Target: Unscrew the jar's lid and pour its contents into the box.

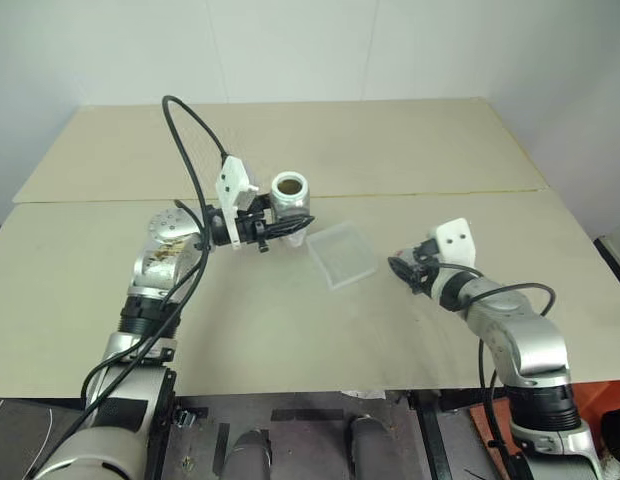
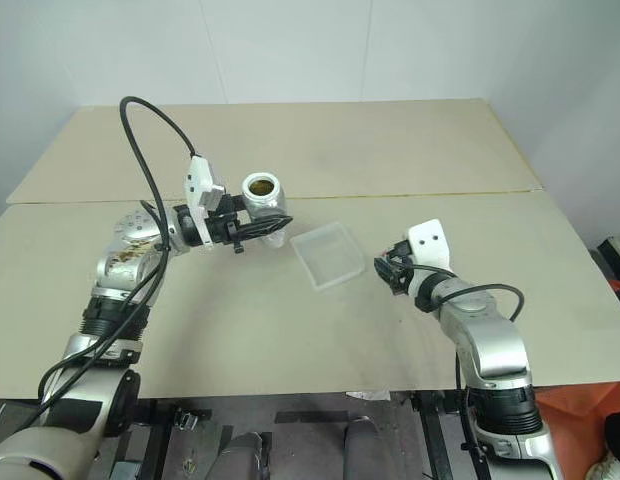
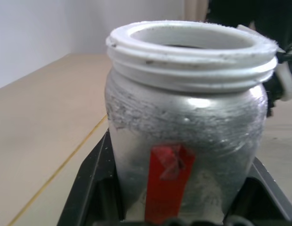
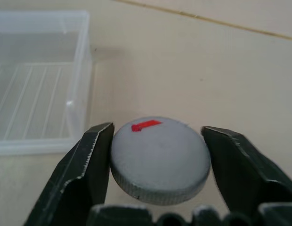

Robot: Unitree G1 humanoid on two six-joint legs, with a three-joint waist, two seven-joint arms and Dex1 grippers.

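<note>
Nearest me, my right end effector hung low over the beige desk, its fingers spread either side of the grey lid, one finger apparently touching its rim, the other clear. Just beyond sat the clear box on the desk. Farther out, my left end effector was clamped on the open jar, upright above the desk, brown contents inside. A seam crossed the desktop; plain white walls rose behind.

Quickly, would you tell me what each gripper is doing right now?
Left gripper: shut on the jar, lid off.
Right gripper: open, fingers either side of the lid on the table.
</note>
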